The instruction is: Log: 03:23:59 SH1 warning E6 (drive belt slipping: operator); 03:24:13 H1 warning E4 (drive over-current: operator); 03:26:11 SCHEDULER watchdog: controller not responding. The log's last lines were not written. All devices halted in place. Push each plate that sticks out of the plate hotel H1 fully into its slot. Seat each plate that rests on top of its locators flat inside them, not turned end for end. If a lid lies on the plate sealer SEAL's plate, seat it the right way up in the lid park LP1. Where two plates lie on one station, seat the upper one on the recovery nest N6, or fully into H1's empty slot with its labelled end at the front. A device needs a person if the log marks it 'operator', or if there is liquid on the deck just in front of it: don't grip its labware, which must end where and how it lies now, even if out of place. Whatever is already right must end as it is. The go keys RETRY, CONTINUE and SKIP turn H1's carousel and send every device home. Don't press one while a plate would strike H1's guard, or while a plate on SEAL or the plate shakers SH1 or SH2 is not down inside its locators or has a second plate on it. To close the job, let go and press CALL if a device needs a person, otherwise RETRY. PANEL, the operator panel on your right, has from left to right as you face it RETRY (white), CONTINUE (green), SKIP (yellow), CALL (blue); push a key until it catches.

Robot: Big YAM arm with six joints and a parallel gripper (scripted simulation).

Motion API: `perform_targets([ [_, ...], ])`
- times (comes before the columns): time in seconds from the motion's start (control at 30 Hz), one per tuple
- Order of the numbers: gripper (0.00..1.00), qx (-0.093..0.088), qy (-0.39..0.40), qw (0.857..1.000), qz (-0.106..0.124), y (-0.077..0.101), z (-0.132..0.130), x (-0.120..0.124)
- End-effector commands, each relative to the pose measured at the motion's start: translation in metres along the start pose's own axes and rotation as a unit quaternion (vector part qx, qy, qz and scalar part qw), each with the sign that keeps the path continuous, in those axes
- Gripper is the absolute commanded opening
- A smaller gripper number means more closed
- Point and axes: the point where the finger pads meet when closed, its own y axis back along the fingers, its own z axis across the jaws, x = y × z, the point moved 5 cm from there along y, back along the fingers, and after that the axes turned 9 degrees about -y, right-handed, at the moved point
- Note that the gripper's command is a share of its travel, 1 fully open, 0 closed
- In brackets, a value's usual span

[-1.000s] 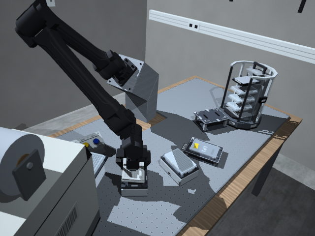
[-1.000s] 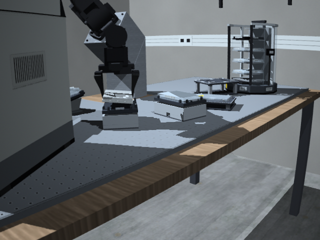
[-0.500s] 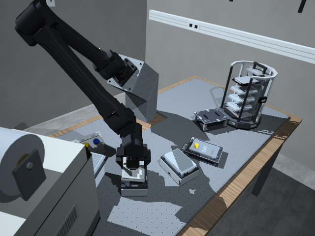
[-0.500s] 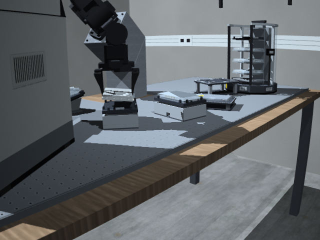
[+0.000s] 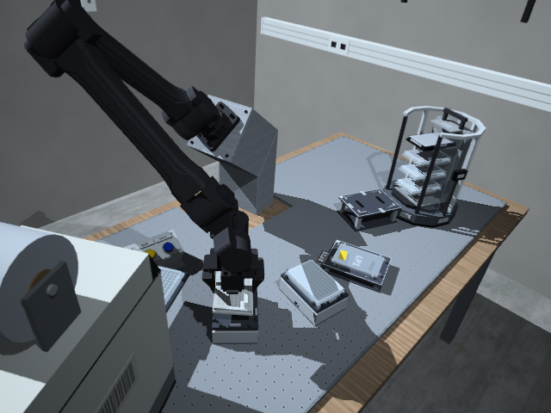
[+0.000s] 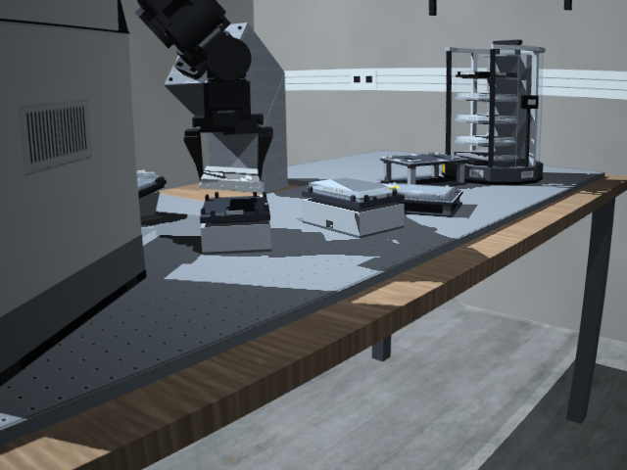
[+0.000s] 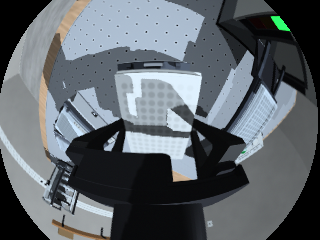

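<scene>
ok so the arm comes in from the far left and points straight down over the grey station block at the near left of the surface; the gripper has its fingers spread wide but clamped on the long sides of a white well plate. In the exterior view that plate hangs level in the air, clearly apart from the black locator top of the block below it; so it's gripped, not resting. The wrist view looks straight down on the same plate between the two dark fingers; shadows fall across its wells.

Just right of that sits a second grey station with its own well plate; that one looks slanted rather than flat down in the locators, though I can't say for sure. Right behind it, touching or nearly so, is the lid park LP1 with a yellow patch on what lies in it.

Farther right is a black raised nest; just beside it stands the plate hotel H1, where a plate near the top seems to poke out towards the left.

At the near left edge is a big grey box of a machine with a plate at its front; behind that is the key panel, with the blue key and yellow key showing.
</scene>
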Motion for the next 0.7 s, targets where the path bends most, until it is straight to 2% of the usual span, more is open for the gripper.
perform_targets([
  [0.0, 0.84, -0.008, -0.001, 1.000, -0.010, 0.0136, 0.0027, -0.0043],
  [0.67, 0.84, -0.008, 0.000, 1.000, -0.011, 0.0139, 0.0025, -0.0055],
])
